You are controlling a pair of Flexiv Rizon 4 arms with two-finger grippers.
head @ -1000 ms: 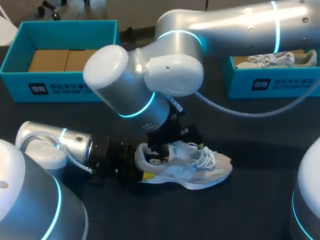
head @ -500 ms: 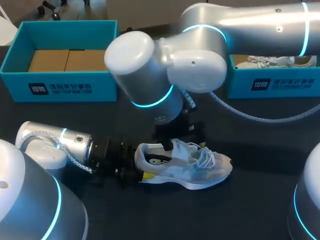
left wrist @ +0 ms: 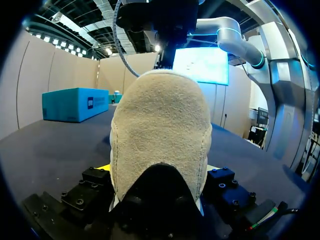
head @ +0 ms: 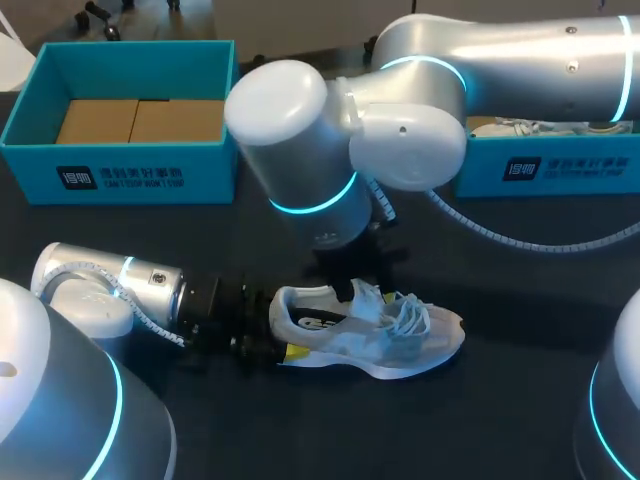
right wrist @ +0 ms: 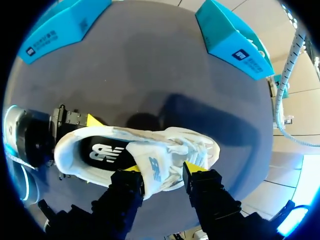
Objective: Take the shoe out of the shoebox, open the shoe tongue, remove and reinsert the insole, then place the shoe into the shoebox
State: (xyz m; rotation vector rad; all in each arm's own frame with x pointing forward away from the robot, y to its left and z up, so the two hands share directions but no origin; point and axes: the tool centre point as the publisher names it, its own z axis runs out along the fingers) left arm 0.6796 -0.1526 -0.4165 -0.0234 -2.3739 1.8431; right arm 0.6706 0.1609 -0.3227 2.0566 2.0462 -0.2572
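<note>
The shoe (head: 370, 335) rests on the dark counter (head: 520, 400), outside the left shoebox (head: 130, 178) and the right shoebox (head: 560, 165). The left pincer (head: 272, 348) is clenched on its heel. The right pincer (right wrist: 162, 170) is closing on the raised tongue (right wrist: 150, 165).

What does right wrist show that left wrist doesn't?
Right wrist only: the shoe from above, its insole, the tongue between the fingers of the right gripper, and both boxes. Left wrist only: the heel from behind, close up, with the right arm overhead. Both: the shoe, the left gripper at its heel, and one box.
</note>
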